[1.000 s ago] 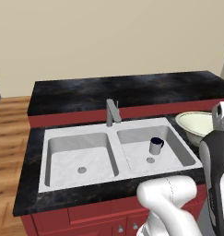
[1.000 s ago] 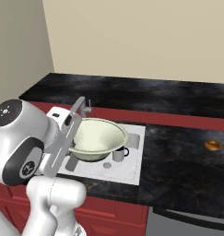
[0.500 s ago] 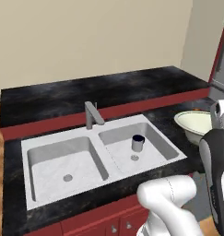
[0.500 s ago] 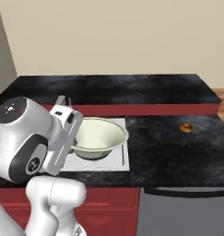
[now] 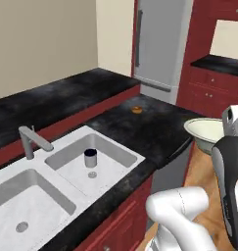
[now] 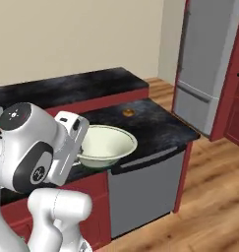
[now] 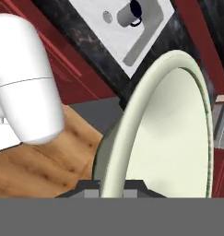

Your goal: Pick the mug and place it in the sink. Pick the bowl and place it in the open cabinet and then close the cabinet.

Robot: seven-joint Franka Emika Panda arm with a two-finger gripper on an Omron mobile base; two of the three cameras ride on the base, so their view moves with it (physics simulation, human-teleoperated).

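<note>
My gripper (image 7: pixel 112 192) is shut on the near rim of the cream-white bowl (image 7: pixel 173 133), one finger on each side of the rim. The bowl (image 6: pixel 106 145) hangs level in front of the hand, above the edge of the black counter. In the left base view the bowl (image 5: pixel 206 132) shows at the right, beside my white hand. The grey mug (image 5: pixel 90 158) stands upright in the right basin of the white sink (image 5: pixel 113 169), next to the drain. Past the bowl's edge in the hand view lies the mug (image 7: pixel 129 14) again. The open cabinet is out of view.
A grey faucet (image 5: pixel 32 139) rises behind the sink. A small orange thing (image 6: pixel 128 112) lies on the black counter (image 6: pixel 155 123). Below the counter is a grey dishwasher front (image 6: pixel 140 192). A tall grey fridge (image 6: pixel 209 64) and red cabinetry (image 5: pixel 208 93) stand beyond the wooden floor (image 6: pixel 209 197).
The whole picture has swung: the base has turned, sliding the sink to the left and bringing the fridge and floor into view. The bowl stays in my shut gripper.
</note>
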